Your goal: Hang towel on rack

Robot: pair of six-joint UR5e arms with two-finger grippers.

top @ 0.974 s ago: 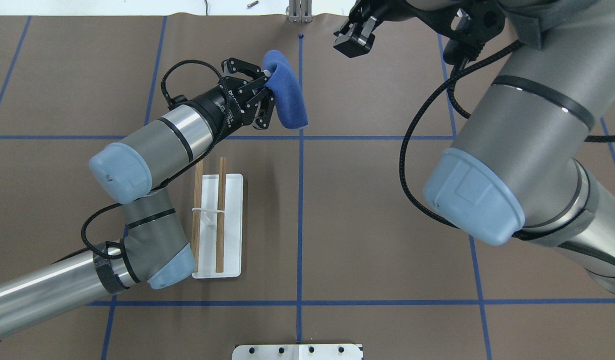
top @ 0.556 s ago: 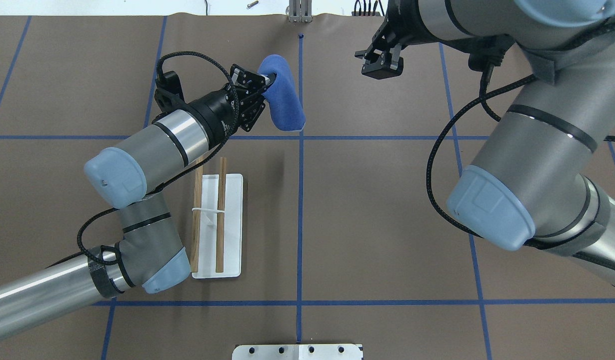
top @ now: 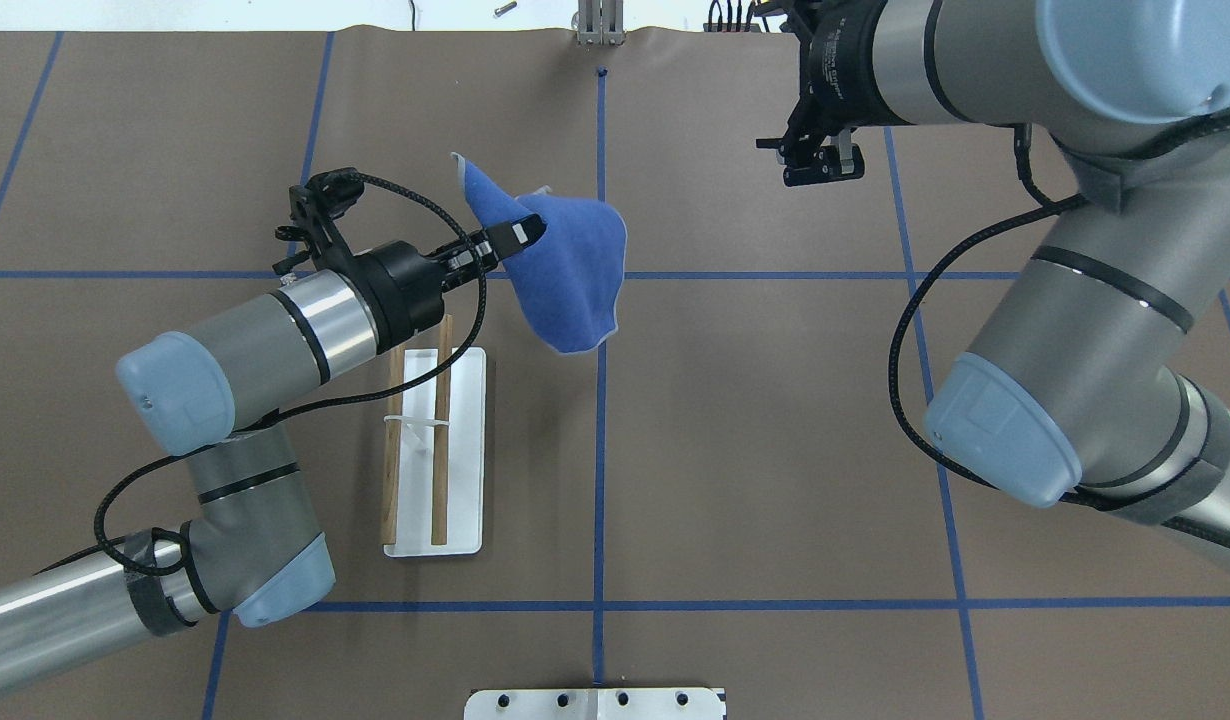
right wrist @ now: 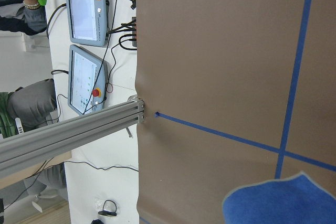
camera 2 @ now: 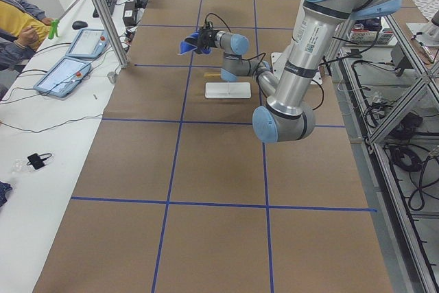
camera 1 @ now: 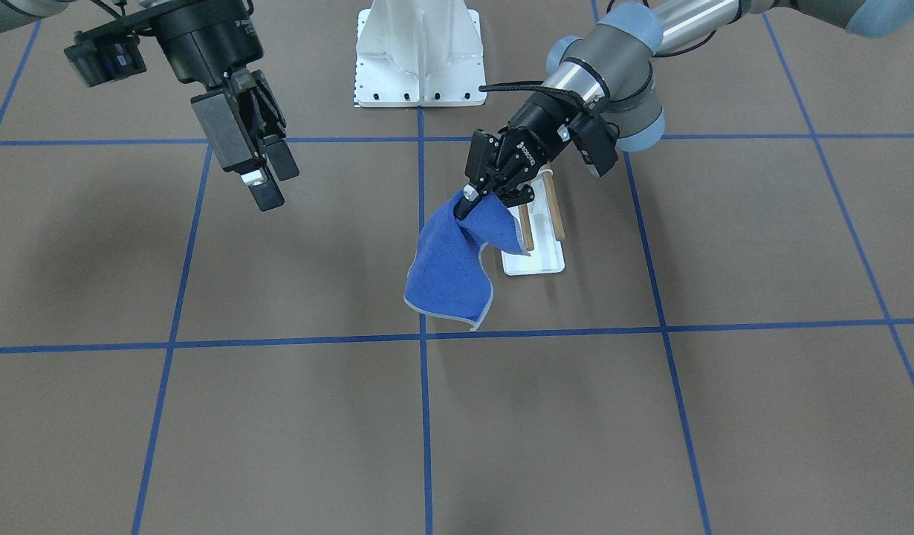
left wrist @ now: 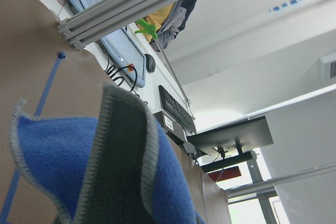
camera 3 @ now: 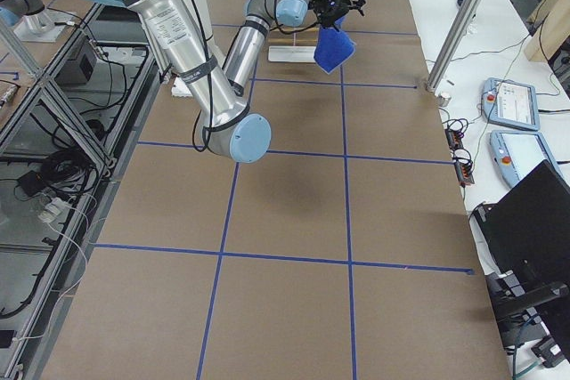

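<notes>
The royal-blue towel (top: 565, 262) hangs in the air from my left gripper (top: 523, 232), which is shut on its upper edge. The cloth drapes down over the table's centre line (camera 1: 449, 267), just beyond the far end of the rack. The rack (top: 462, 455) stands on the table under my left forearm, with two brown rods (top: 441, 430) over a white base (camera 1: 537, 261). My right gripper (camera 1: 270, 180) is open and empty, raised far to the right of the towel (top: 820, 170). The left wrist view is partly filled by the towel (left wrist: 58, 166).
The big white bolted pedestal (camera 1: 418, 52) stands at the robot's side of the table. An aluminium post (top: 598, 25) stands at the far edge. Operators and touch panels (camera 2: 68, 73) are beyond that edge. Blue tape lines cross the brown mat.
My left gripper has turned and drawn back toward the rack, and the bunched towel has opened into a hanging sheet. My right gripper has moved further right, away from the towel.
</notes>
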